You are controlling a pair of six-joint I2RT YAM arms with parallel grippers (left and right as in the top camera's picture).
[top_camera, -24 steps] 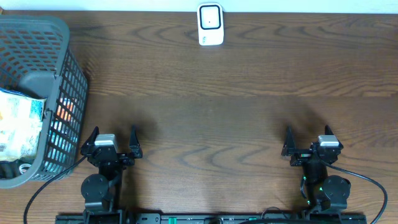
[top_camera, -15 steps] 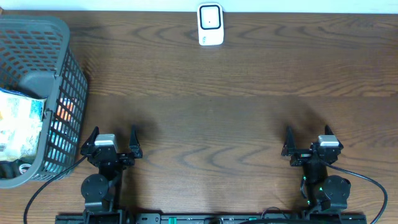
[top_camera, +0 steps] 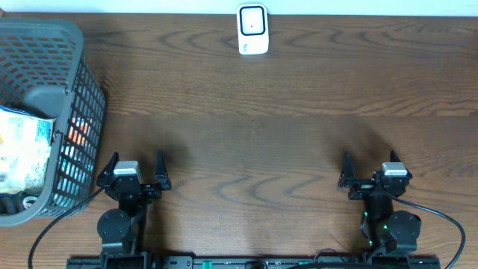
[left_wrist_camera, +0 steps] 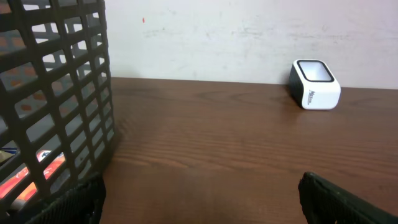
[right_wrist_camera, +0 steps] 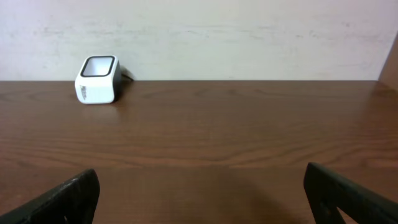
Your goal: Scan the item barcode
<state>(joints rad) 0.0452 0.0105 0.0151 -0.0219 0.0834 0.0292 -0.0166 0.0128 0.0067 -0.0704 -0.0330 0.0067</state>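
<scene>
The dark wooden surface [top_camera: 284, 97] carries a grey mesh basket [top_camera: 45, 37] at its left edge. A crinkled white packet [top_camera: 22, 142] lies inside the basket. Right of the basket, at the near edge, the left end effector [top_camera: 137, 159] is released and empty; farther right, the right end effector [top_camera: 370, 161] is the same. The small white scanner [top_camera: 253, 30] stands well right of the basket, by the far edge.

A scanner [top_camera: 252, 30] sits far centre on the table [top_camera: 254, 134]; a basket [top_camera: 82, 112] holding packets [top_camera: 21, 146] stands at left, with the left gripper [top_camera: 136, 161] and right gripper [top_camera: 370, 161] near, well apart.
</scene>
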